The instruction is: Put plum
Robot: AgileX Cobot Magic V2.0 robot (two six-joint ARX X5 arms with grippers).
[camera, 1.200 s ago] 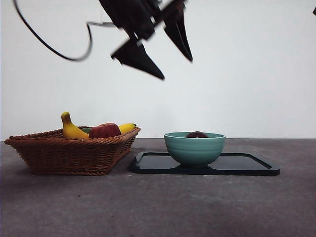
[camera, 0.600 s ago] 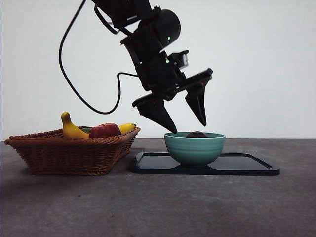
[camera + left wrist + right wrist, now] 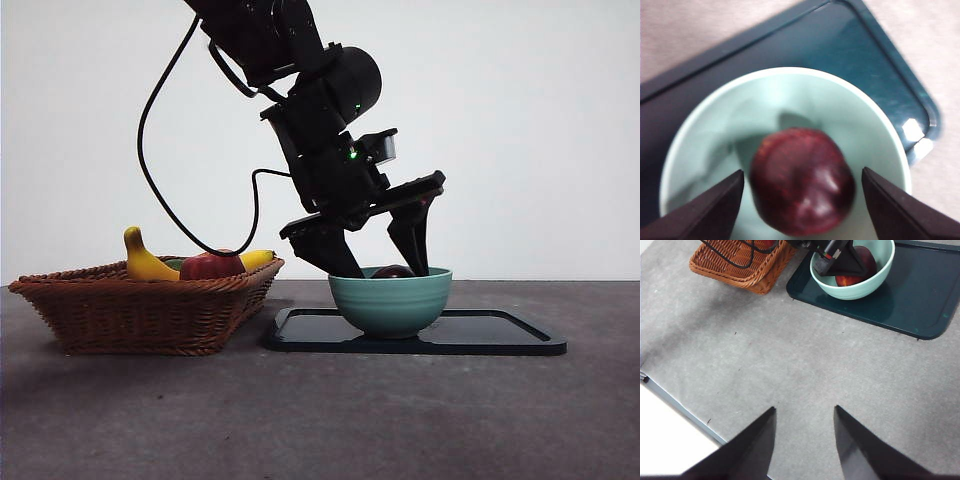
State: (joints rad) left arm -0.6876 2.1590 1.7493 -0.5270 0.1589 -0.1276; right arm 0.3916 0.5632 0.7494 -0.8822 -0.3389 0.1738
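One plum (image 3: pixel 802 181), glossy and dark maroon, is being cradled in one green bowl (image 3: pixel 390 300) on one dark tray (image 3: pixel 500 335). The left hand (image 3: pixel 385 268) is being held spread, its jaws flanking the plum inside the rim. At 9 o'clock, one basket (image 3: pixel 140 310) is bordering the tray. The right hand (image 3: pixel 802 440) is being held spread over open worktop (image 3: pixel 790 355).

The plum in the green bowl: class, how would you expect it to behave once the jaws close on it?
The plum looks round and glossy, so it may slip or roll between the left gripper's open jaws. It probably stays rigid. The bowl walls should stop it rolling far.
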